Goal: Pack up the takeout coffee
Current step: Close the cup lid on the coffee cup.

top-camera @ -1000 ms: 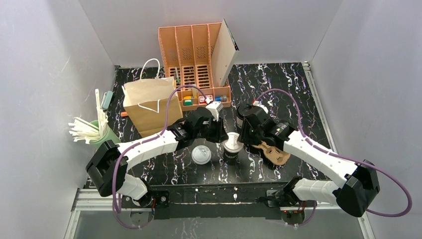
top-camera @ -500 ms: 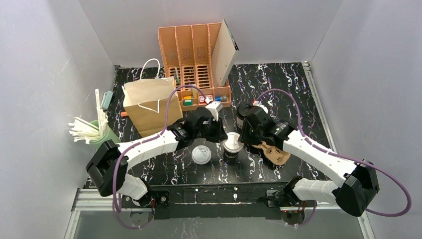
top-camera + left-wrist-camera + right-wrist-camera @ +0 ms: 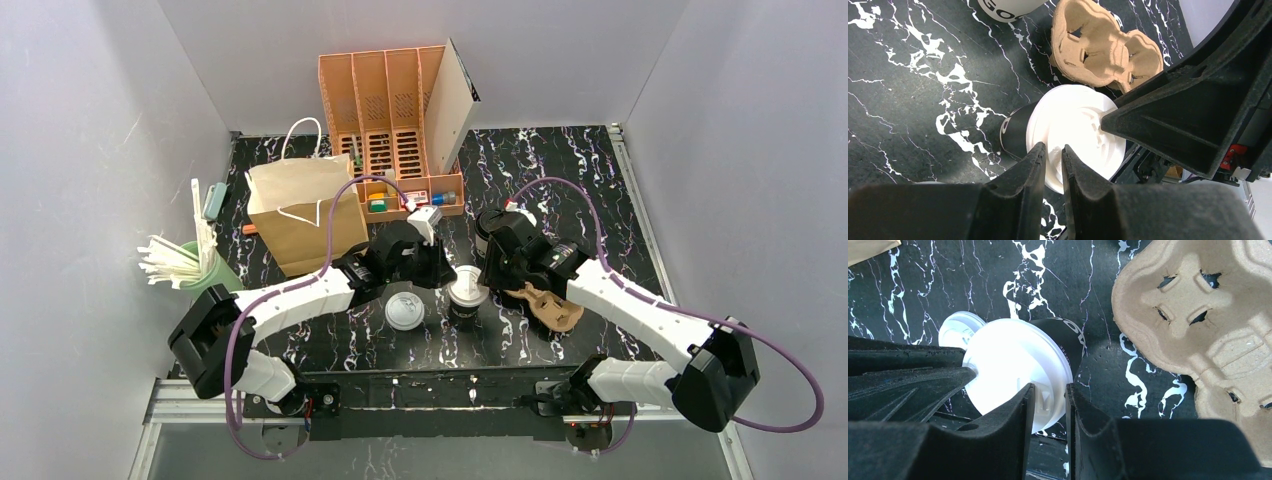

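A black paper cup (image 3: 1015, 132) with white lettering, capped by a white domed plastic lid (image 3: 1073, 125), stands upright between the left gripper (image 3: 1053, 150) and the right gripper (image 3: 1050, 387). Each gripper's jaws stand narrow, with the lid's rim at the fingertips; whether they actually pinch it is unclear. A white paper cup (image 3: 1005, 5) with dark print stands beyond the left gripper's tips.

one camera looks down over the whole table (image 3: 600, 180); both wrist cameras stare close at one white-lidded cup (image 3: 1073, 132).
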